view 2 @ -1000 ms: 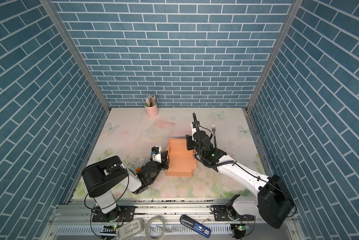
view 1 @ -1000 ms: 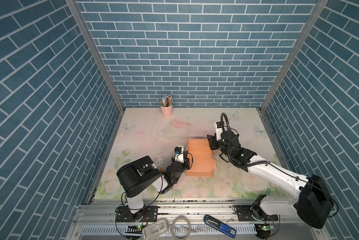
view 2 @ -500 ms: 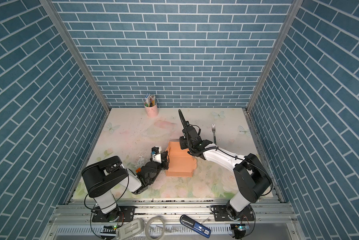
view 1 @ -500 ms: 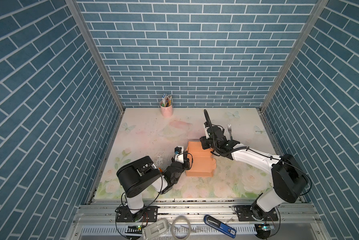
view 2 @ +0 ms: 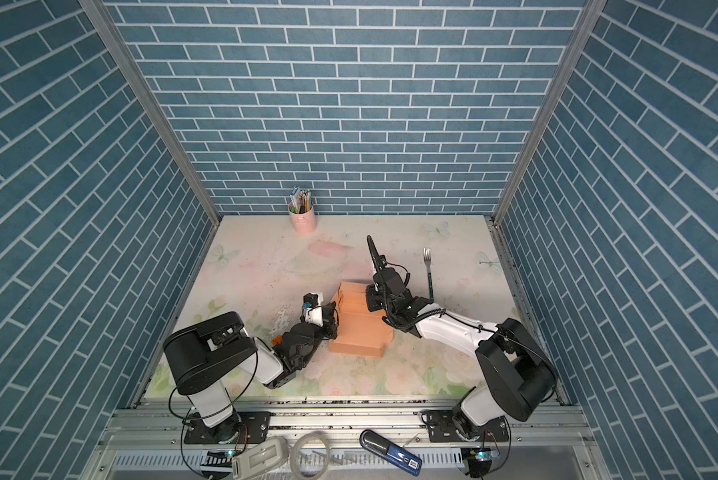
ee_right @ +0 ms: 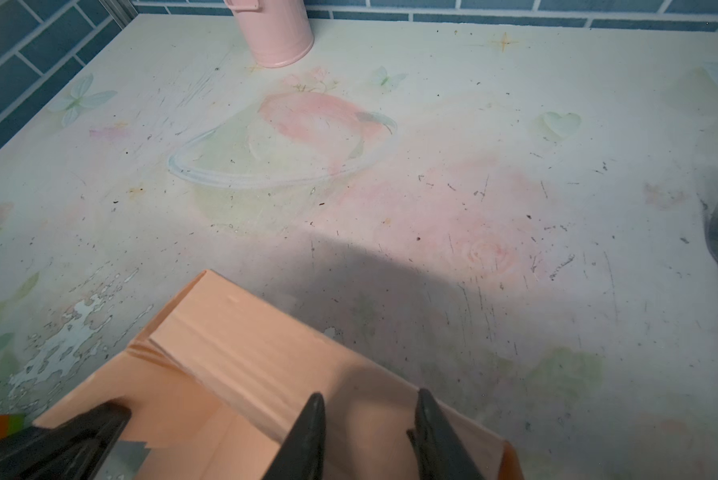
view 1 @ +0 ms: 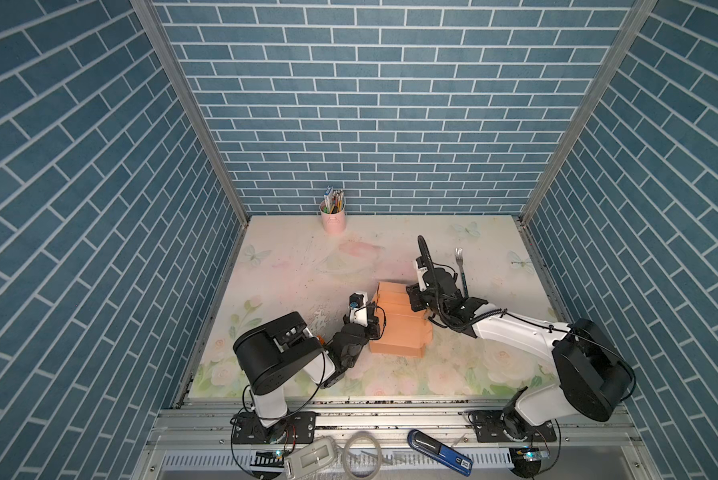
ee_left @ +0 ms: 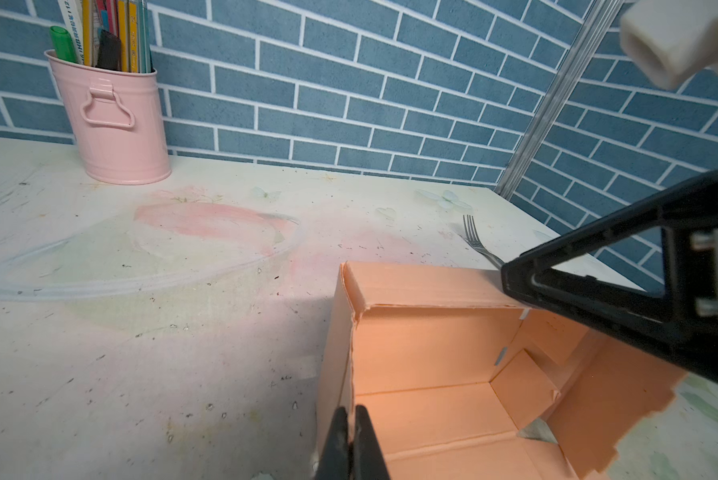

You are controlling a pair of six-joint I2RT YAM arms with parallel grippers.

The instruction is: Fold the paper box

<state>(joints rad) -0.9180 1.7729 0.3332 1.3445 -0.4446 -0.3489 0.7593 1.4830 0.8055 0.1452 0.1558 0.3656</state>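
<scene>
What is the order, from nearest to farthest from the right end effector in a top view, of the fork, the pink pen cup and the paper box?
Measured from the right end effector in a top view:
1. paper box: right at its tips, in the middle.
2. fork: a little behind it, on the right side.
3. pink pen cup: far back, left of centre.

On my table [view 1: 291, 270] I count one paper box [view 1: 399, 332], one fork [view 1: 459, 255] and one pink cup [view 1: 333, 222] holding several pens [view 1: 335, 198].
</scene>
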